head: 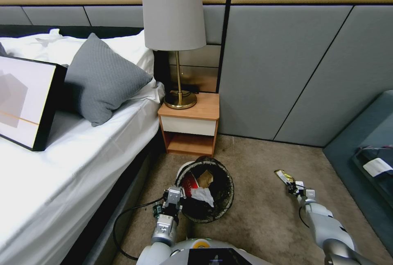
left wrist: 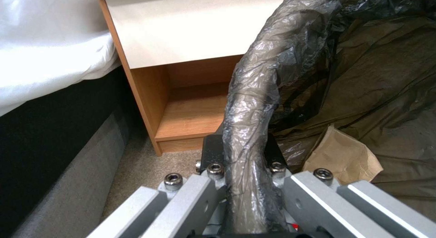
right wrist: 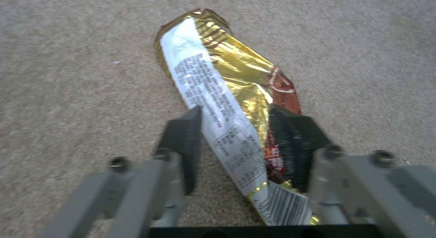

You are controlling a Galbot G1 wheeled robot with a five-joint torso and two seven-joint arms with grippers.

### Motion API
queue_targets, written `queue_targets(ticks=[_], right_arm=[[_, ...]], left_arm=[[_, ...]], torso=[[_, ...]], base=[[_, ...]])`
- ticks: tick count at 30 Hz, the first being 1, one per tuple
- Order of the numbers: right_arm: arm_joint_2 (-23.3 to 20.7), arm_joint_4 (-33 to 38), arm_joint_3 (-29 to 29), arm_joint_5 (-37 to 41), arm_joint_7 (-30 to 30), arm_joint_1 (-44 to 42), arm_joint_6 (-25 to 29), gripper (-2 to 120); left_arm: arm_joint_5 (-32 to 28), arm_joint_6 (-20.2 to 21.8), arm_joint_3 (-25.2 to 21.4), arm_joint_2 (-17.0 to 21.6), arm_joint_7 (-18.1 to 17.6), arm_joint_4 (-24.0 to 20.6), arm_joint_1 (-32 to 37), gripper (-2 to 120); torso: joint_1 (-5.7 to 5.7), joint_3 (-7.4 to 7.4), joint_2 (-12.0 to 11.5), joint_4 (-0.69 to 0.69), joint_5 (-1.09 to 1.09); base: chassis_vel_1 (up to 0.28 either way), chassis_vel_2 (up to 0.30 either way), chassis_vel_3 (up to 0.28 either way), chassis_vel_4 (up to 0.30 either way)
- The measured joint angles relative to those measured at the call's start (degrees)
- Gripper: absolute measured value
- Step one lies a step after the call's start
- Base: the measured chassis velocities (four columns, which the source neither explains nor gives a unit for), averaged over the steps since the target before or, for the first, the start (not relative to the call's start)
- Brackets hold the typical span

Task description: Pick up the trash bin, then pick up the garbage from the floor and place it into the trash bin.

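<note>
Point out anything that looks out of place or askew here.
A gold snack wrapper lies crumpled on the carpet, between the right gripper pads. The trash bin is tilted, the left gripper clamping its bagged rim. Nothing else stands out.

No word, brand or number can be made out anywhere. The clearest print sits on the gold snack wrapper on the carpet: a white panel running down its length carries blocks of fine black text too small and blurred to read, a barcode marks its near end, and a red patch beside the panel bears pale characters that stay illegible.
</note>
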Motion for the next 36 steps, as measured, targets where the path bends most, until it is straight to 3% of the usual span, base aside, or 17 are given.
queue_targets(ticks=[11,17,25,28,32,36], right_arm=[[0.6,-3.1,-0.6,0.8,2.3,2.7,-2.2,93],[1.5,-5.4,-0.8,1.7,3.3,4.8,-3.7,97],[1.8,-7.5,-0.5,3.6,3.9,6.7,-5.2,77],[1.2,-10.3,0.1,5.4,4.9,8.8,-6.9,57],[1.0,-10.9,0.6,6.8,5.3,9.5,-7.8,51],[0.7,-11.6,1.2,8.7,5.7,10.1,-8.6,27]], left_arm=[[0.1,-0.1,0.0,0.1,0.0,0.1,0.3,0],[0.4,-0.2,0.0,0.1,0.0,0.1,0.6,0],[0.4,-0.4,-0.2,0.3,0.0,0.1,1.0,0],[0.5,-0.7,0.1,0.5,0.0,0.1,1.3,0],[0.5,-0.8,0.1,0.6,0.0,0.1,1.5,0],[0.4,-1.0,0.0,0.9,0.0,0.1,1.5,0]], torso=[[0.00,0.00,0.0,0.00,0.00],[0.00,0.00,0.0,0.02,0.00],[0.00,0.00,0.0,-0.01,-0.01],[0.00,-0.01,0.0,0.01,0.00],[0.00,-0.01,0.0,-0.01,0.00],[0.00,-0.01,0.0,0.00,0.00]], base=[[0.000,0.000,0.000,0.000],[0.000,0.000,0.000,0.000],[0.000,0.000,0.000,0.000],[0.000,0.000,0.000,0.000],[0.000,0.000,0.000,0.000],[0.000,0.000,0.000,0.000]])
